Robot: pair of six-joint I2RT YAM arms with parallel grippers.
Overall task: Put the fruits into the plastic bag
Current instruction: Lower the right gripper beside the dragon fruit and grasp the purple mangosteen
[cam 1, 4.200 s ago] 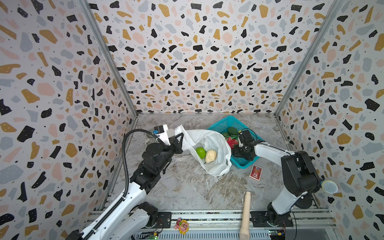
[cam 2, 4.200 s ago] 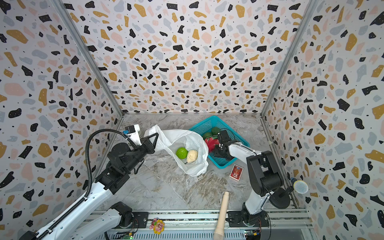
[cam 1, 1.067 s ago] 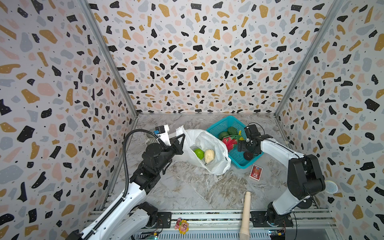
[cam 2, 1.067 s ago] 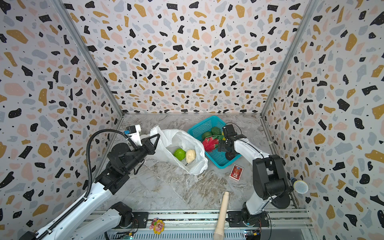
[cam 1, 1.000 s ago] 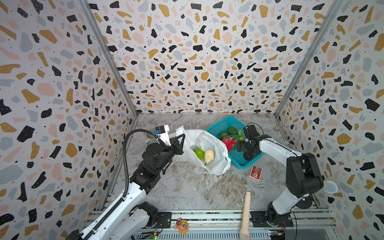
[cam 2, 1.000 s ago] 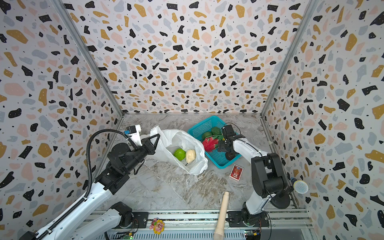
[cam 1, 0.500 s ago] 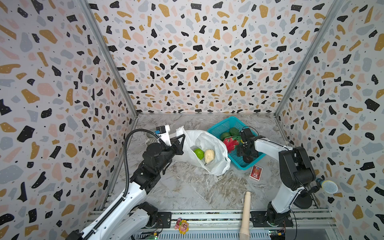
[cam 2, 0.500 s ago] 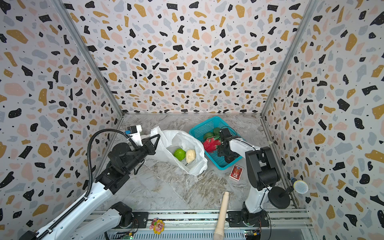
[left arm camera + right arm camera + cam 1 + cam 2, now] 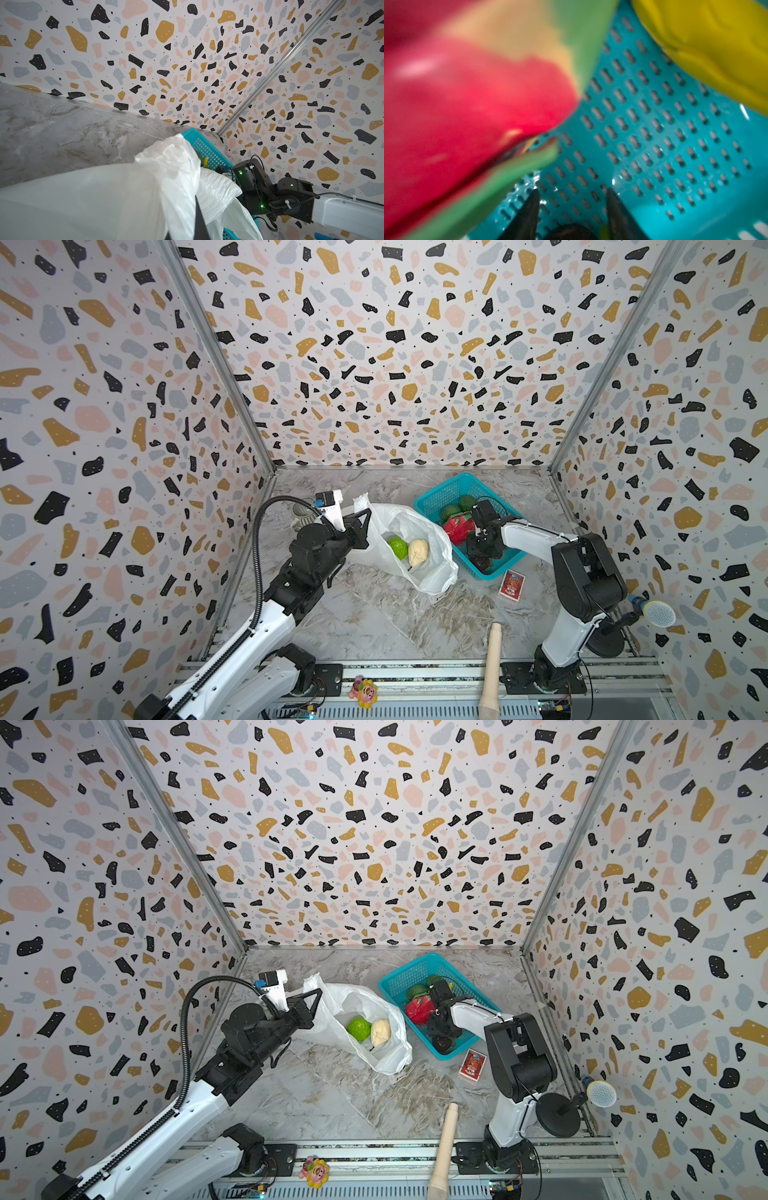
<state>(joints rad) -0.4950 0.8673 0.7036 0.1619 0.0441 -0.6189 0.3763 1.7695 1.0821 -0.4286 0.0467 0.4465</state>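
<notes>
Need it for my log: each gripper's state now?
Left gripper: closed, holding the thin white plastic bag.
Right gripper: astride a dark round fruit; grip cannot be told.

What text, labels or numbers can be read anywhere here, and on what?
No text can be read in any view.
Red card packet: printed front, too small to read in both top views.
Blue tag on the left wrist camera housing: too small to read.
Flower toy: a face only, no visible lettering.
</notes>
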